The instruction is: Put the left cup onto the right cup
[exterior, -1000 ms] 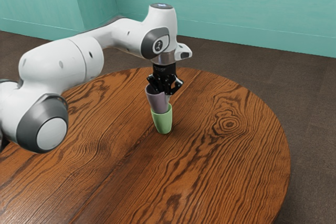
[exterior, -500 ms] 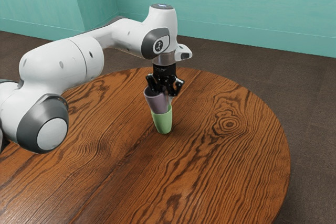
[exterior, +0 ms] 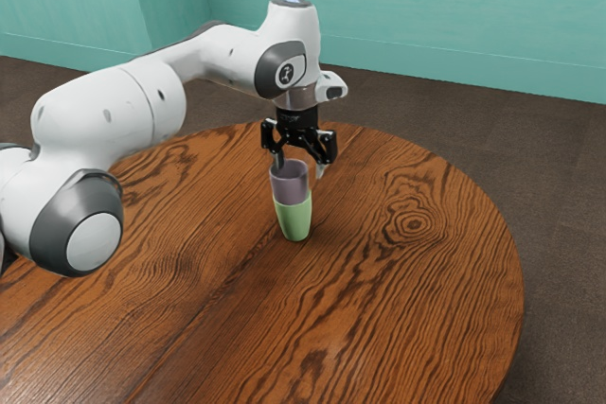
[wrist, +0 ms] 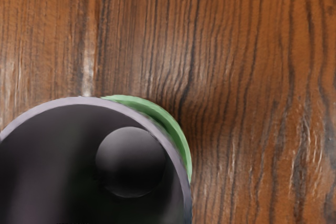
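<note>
One round table of reddish wood with a bold dark grain carries everything here, standing on a dark floor before teal walls. Over it, from the exterior view's left, reaches the white seven-joint arm with grey joint caps, its last link pointing straight down near the table's middle. Below that link the two cups stand as one stack: the pale green tapered cup rests on the wood, and the greyish-purple tapered cup sits inside it, mouth up and roughly upright, with its upper half rising above the green rim. From the wrist view the purple cup's dark inside lies just under the hand, and a thin crescent of the green rim shows on one side, so the nesting looks snug though slightly off-centre. The black two-finger pincer hangs just above the purple rim, its fingers spread wide and gripping nothing, apparently clear of the cup. Judging from this, the placing itself looks done: the stack stands on its own. What seems left is only to lift the hand straight up without brushing the rim.
</note>
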